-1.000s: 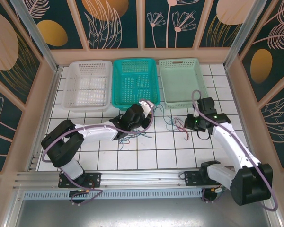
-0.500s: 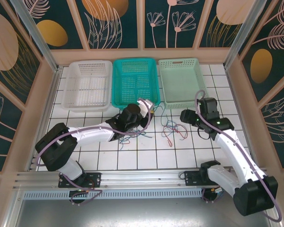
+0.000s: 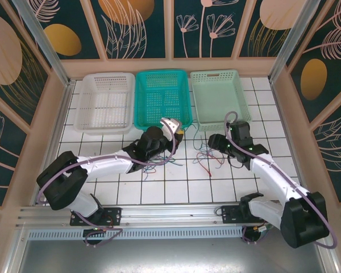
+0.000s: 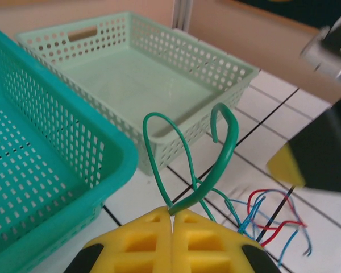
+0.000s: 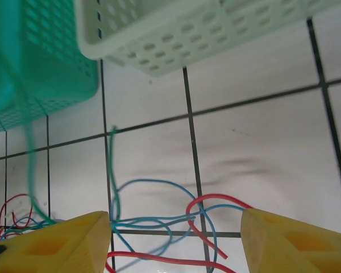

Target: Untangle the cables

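Observation:
A loose tangle of thin red, blue and green cables (image 3: 207,154) lies on the white tiles in front of the baskets. My left gripper (image 4: 173,215) is shut on a green cable (image 4: 227,149), which loops up from the yellow fingertips in the left wrist view. In the top view the left gripper (image 3: 171,132) sits just below the teal basket. My right gripper (image 5: 176,242) stands open low over the tangle, with blue cables (image 5: 159,219) and a red cable (image 5: 216,200) lying between its fingers, untouched. From above, the right gripper (image 3: 214,142) is at the tangle's right side.
Three empty baskets stand in a row at the back: white (image 3: 106,102), teal (image 3: 162,99) and mint (image 3: 219,96). More thin cable ends (image 3: 159,163) lie under the left forearm. Patterned walls close in both sides.
My right gripper has opened and moved left, to hover over the tangle. The left gripper stays shut on the green cable, shifted slightly toward the teal basket.

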{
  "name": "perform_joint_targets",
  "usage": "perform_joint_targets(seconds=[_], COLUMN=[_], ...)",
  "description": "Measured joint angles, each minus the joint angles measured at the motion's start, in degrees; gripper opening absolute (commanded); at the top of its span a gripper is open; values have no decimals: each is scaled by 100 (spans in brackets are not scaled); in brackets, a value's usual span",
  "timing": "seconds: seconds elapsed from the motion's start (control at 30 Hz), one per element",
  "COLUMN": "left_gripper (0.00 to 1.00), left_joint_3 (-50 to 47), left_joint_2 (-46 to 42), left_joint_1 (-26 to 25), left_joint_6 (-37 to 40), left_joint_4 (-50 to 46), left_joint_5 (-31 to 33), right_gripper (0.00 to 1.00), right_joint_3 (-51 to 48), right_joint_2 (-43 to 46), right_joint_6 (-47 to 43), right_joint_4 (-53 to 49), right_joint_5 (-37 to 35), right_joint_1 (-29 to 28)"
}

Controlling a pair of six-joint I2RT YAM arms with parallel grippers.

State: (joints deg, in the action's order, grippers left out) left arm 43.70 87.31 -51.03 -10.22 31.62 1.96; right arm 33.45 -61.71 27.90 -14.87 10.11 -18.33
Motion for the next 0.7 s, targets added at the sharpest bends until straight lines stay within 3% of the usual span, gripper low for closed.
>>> perform_joint_targets(seconds=[0.2,0.43,0.5,0.6,0.7], left_gripper=[0,0,0,0,0], left_joint_3=[-42,-256,-313,-337,-337], left_joint_2=[-28,-236,-356,-557,-645], left_joint_1=[0,0,0,0,0], left_joint_6=[-63,-59,-52,28,101], left_joint_4=[289,479,474,424,411], left_joint_5=[-85,-170,-144,-127,-146], right_gripper=[61,32,28,30,48], right_joint_3=[-278,-289,-337,-452,-531], right_joint_2=[-675,-1506,-1652,-1663,-1537], right_joint_6=[385,614,658,702,651], right_joint_4=[708,1056,1093,1263,1355], right_joint_5=[103,-24,-55,-39,-48], right_joint_1=[-90,-72,-31,120,166])
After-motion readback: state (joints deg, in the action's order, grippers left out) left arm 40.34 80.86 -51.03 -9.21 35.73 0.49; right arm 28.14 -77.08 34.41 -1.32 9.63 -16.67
